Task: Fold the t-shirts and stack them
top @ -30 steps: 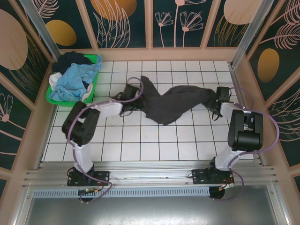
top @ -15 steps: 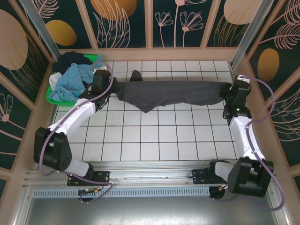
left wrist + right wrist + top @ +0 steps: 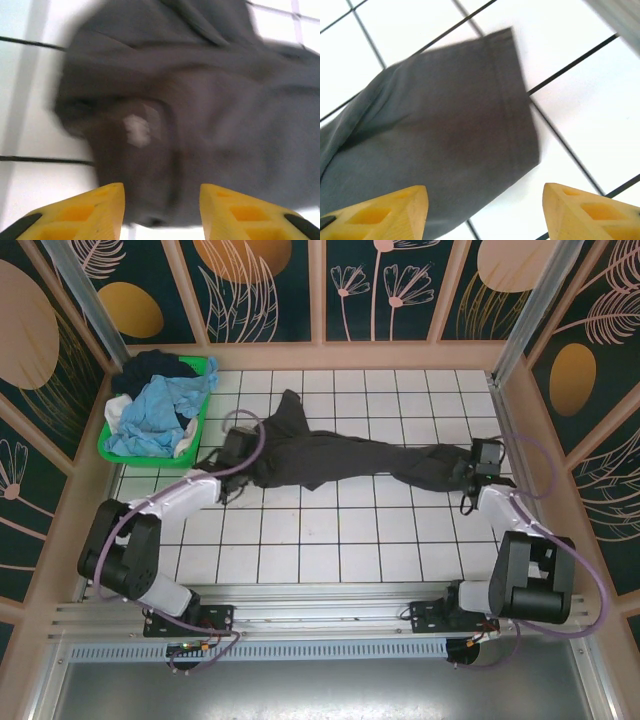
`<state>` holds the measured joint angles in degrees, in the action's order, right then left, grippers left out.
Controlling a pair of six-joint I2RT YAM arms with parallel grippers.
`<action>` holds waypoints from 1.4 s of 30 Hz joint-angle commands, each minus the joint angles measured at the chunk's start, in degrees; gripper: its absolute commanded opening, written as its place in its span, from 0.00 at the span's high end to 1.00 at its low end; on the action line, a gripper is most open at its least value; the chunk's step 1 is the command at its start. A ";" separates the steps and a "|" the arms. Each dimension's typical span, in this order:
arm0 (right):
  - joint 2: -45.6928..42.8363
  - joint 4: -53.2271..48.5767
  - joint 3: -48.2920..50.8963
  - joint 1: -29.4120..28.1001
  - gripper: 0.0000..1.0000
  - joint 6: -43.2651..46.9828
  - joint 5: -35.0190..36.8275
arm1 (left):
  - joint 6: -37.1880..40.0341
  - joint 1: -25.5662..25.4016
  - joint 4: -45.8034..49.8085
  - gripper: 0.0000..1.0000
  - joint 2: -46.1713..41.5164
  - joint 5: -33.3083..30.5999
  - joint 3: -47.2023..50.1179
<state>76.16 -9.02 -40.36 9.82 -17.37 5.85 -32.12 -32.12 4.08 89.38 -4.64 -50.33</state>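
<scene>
T-shirts [image 3: 150, 412] in green basket [image 3: 120, 455]: light blue, navy, white

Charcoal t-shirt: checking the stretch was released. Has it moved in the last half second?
Yes: the charcoal t-shirt slumped toward the near edge, away from the back wall.

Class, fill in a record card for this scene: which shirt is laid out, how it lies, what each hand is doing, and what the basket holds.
Shirt laid out: charcoal-grey t-shirt
How it lies: stretched sideways between the two arms, rumpled, not folded
Left hand: open, over the shirt's bunched left end
Right hand: open, over the shirt's hemmed right end
Basket: green basket at the far left corner
Basket contents: light blue shirt, dark navy shirt, white shirt, all heaped
Stack: not yet begun
</scene>
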 commanded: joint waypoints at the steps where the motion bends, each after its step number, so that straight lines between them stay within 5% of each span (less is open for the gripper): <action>1: 3.58 3.45 -3.06 1.69 0.38 -0.97 -1.80 | -1.89 -3.56 -5.14 0.44 4.95 1.74 0.14; 9: 16.65 4.90 -9.19 1.37 0.35 -2.23 -4.71 | 2.61 -3.65 2.69 0.46 22.47 -5.39 -14.81; 13: 21.53 5.41 -11.31 -1.96 0.37 -3.47 -6.60 | 3.48 -3.22 4.68 0.79 24.59 -6.42 -18.84; 16: 24.81 4.35 -12.96 -4.69 0.62 -4.11 -5.23 | 4.61 -2.49 6.50 1.00 22.65 -7.48 -21.03; 22: 19.94 3.85 -16.16 -7.76 0.99 -5.49 -3.78 | 7.54 3.47 10.03 1.00 13.44 -4.89 -25.73; 28: 14.18 6.48 -24.43 -15.24 1.00 -3.93 5.97 | 13.34 6.84 22.88 1.00 15.87 -7.11 -52.69; 32: 7.97 15.63 -23.41 -15.42 1.00 -2.35 5.80 | 15.07 7.33 32.38 1.00 18.80 -9.28 -68.70; 35: -1.55 23.75 -13.79 -18.14 1.00 2.63 3.68 | 15.29 7.33 31.26 1.00 11.43 -11.06 -62.48; 39: -14.10 27.77 3.82 -21.42 1.00 1.28 4.37 | 12.17 7.33 16.19 1.00 -6.53 -8.27 -31.04; 41: -16.37 24.78 11.18 -21.65 0.86 -4.73 2.09 | 8.49 7.33 10.23 1.00 -10.84 -5.37 -17.19; 42: -16.81 22.56 13.19 -21.58 0.74 -7.91 0.67 | 7.06 7.38 9.13 0.91 -10.90 -5.24 -13.06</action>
<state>58.98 16.47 -34.20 -11.81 -19.64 8.05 -20.93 -24.84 20.14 78.43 -12.25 -74.72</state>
